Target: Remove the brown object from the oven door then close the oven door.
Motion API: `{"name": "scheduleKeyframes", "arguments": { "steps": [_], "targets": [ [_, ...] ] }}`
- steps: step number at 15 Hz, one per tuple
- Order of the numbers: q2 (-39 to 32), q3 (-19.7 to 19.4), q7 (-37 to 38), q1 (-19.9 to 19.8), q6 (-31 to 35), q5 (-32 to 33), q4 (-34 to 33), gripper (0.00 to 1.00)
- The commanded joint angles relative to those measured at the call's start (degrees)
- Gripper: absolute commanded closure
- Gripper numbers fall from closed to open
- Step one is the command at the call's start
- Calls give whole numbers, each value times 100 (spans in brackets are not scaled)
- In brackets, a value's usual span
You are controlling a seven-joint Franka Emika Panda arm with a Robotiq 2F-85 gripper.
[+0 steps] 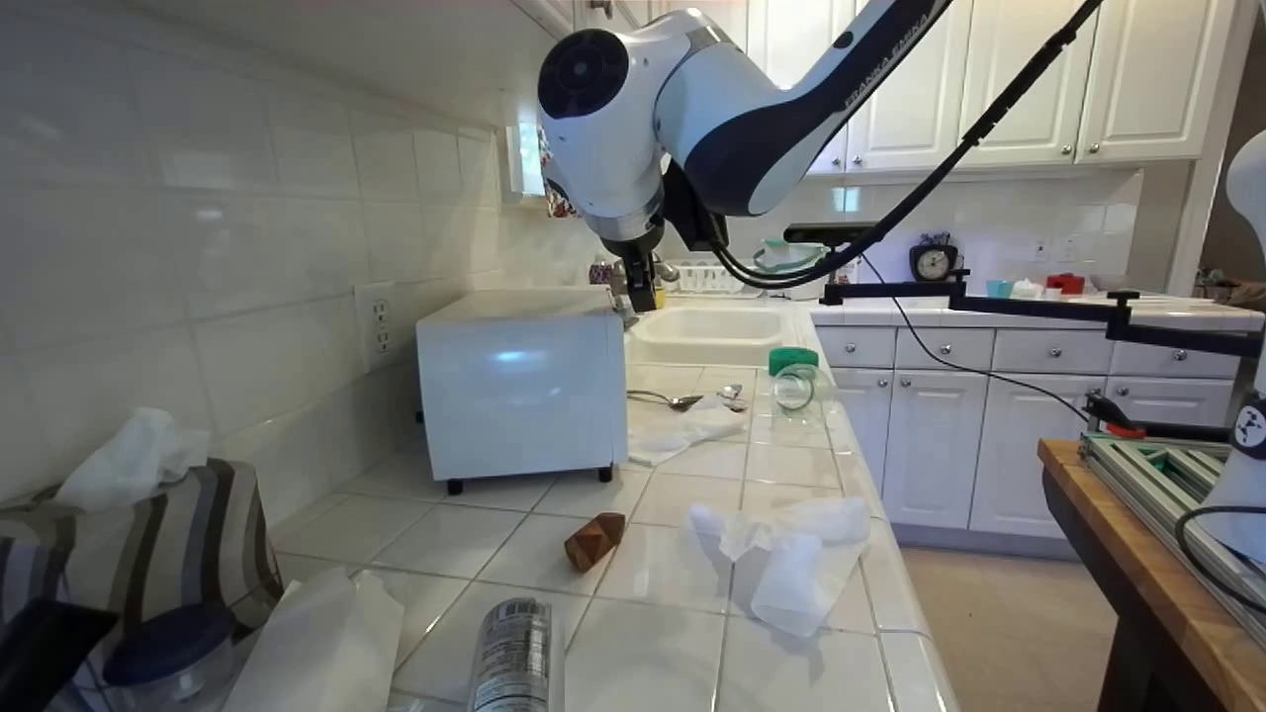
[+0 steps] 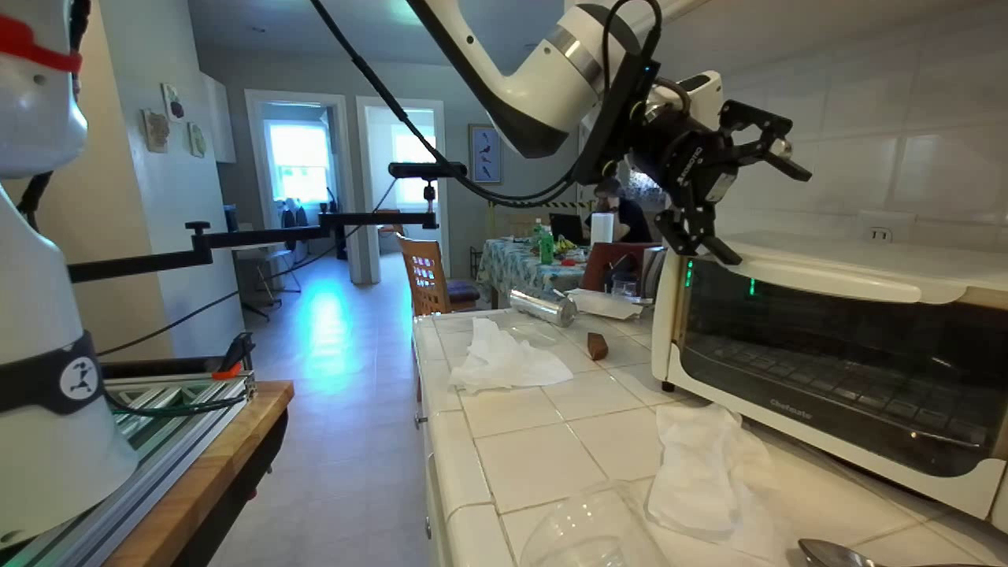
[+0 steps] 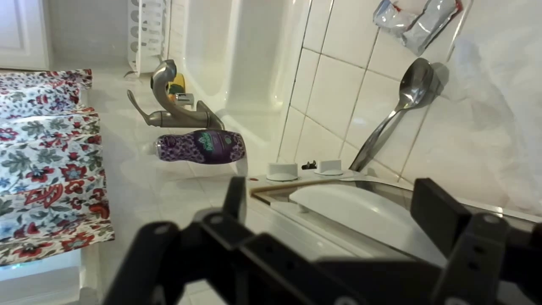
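Shows gripper [image 2: 761, 211] spread wide nr. top front edge of oven [image 1: 519, 396]; unclear if touching.
Places brown object [image 1: 594, 541] on glossy tiled counter [image 1: 663, 633] in both ext. views, btwn oven & metal can [image 1: 512, 653], apart from both. Shows oven door [image 2: 835, 370], dark-glassed & apparently shut, in an ext. view; adds white knobs [image 3: 281, 171] in wrist view only, w/ purple bottle [image 3: 201, 146] by faucet [image 3: 182, 120]. Includes, on same surface, crumpled tissues [image 1: 806, 574], spoon [image 3: 413, 87] & silvery wrapper [image 3: 417, 25]. Looks, in an ext. view, into rm. w/ person [image 2: 630, 220] at cloth-covered table [image 2: 512, 272]; in an ext. view, toward sink [image 1: 692, 354] & white cabinets [image 1: 930, 445].
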State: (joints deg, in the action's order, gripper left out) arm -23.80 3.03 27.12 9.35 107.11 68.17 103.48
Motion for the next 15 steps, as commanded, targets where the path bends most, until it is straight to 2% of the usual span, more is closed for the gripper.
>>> {"name": "scheduleKeyframes", "arguments": {
  "steps": [1,5,11,15],
  "targets": [
    [-127,11,-178,-41,-2,80,-190,0],
    [-116,189,-92,34,-29,-315,-259,0],
    [206,695,85,485,-337,-1811,-284,0],
    [437,796,392,738,-320,-2681,-192,0]
  ]
}}
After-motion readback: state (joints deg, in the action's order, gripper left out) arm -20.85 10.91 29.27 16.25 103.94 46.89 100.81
